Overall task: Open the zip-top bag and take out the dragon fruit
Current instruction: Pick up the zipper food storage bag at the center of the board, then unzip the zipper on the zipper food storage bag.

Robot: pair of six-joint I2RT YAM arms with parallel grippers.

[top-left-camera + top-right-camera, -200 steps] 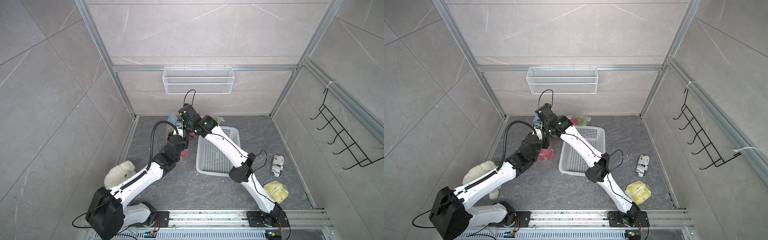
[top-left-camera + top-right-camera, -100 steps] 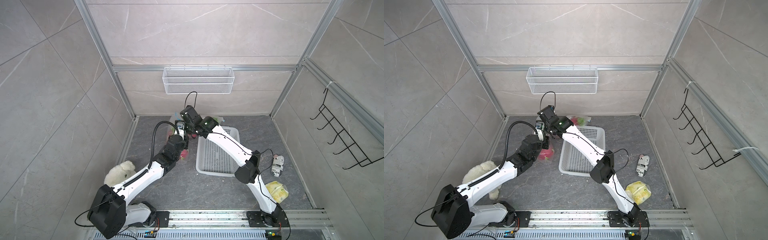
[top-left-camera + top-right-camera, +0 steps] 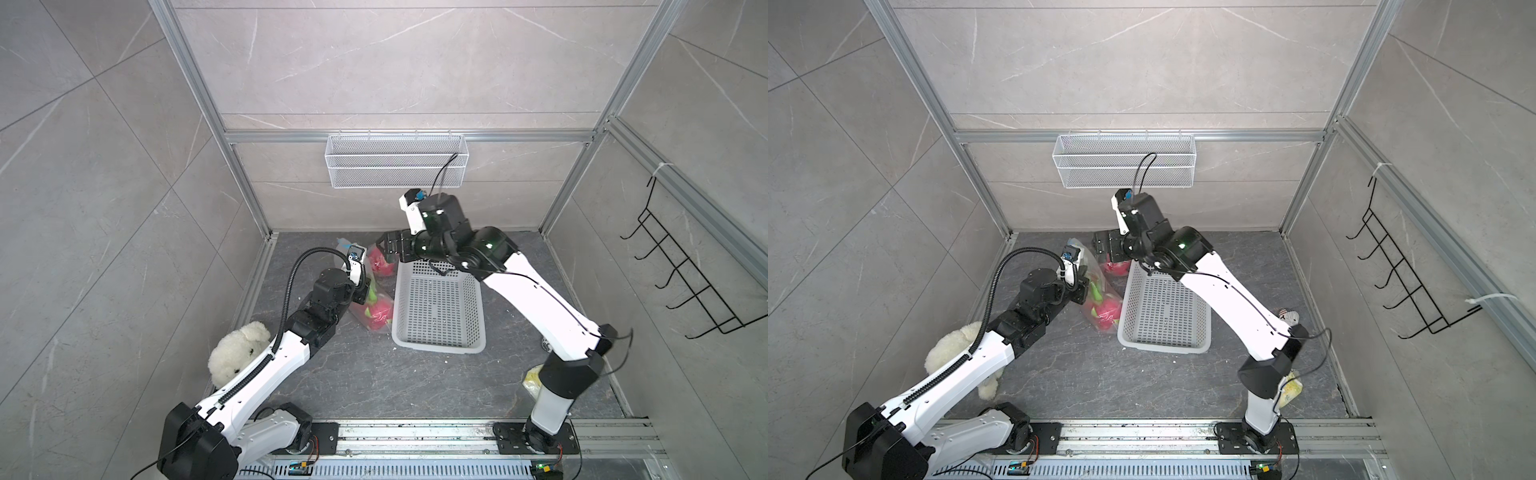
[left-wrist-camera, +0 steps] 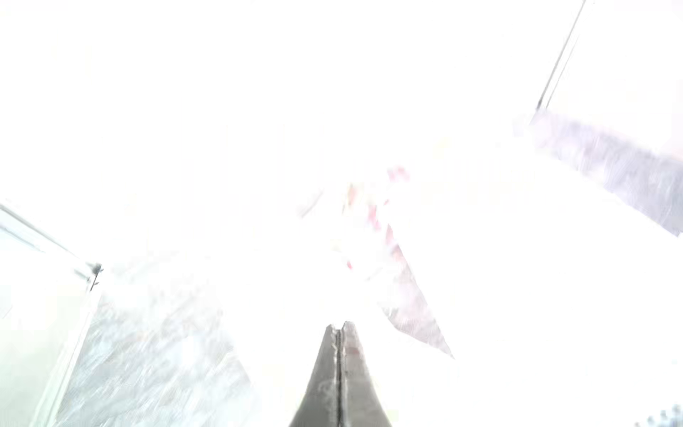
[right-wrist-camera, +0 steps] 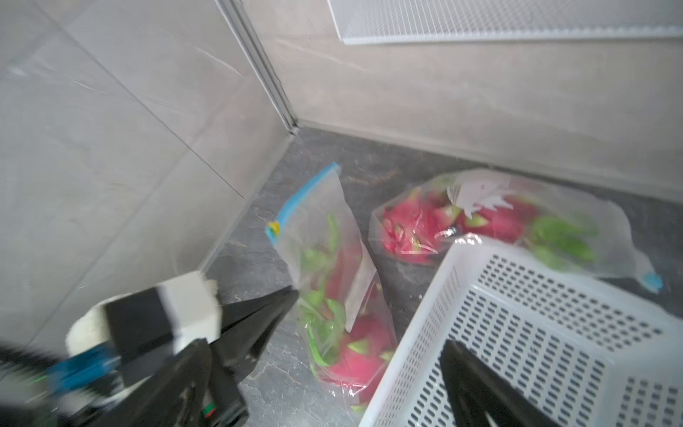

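Observation:
A clear zip-top bag (image 5: pixel 325 236) with a blue zip strip stands upright near the back left corner, and magenta dragon fruit (image 5: pixel 360 356) with green tips shows through it. My left gripper (image 5: pixel 290 294) is shut on the film at the bag's side edge. The left wrist view is washed out, but there the left gripper (image 4: pixel 339 327) has its jaws pressed together. Both top views show this bag (image 3: pixel 376 309) (image 3: pixel 1100 301). My right gripper (image 3: pixel 384 245) (image 5: pixel 325 344) hangs open above and to the right of the bag, holding nothing. A second bag of dragon fruit (image 5: pixel 499 218) lies behind the basket.
A white perforated basket (image 3: pixel 397 307) sits right of the bags, close against them. A white plush toy (image 3: pixel 237 349) lies under the left arm. A yellow packet (image 3: pixel 531 380) and a small item (image 3: pixel 1289 316) lie at the right. A wire shelf (image 3: pixel 395 166) hangs on the back wall.
My right gripper opened, let go of the bag and drew back to the right and up. My left gripper closed on the bag's edge and has stayed in place.

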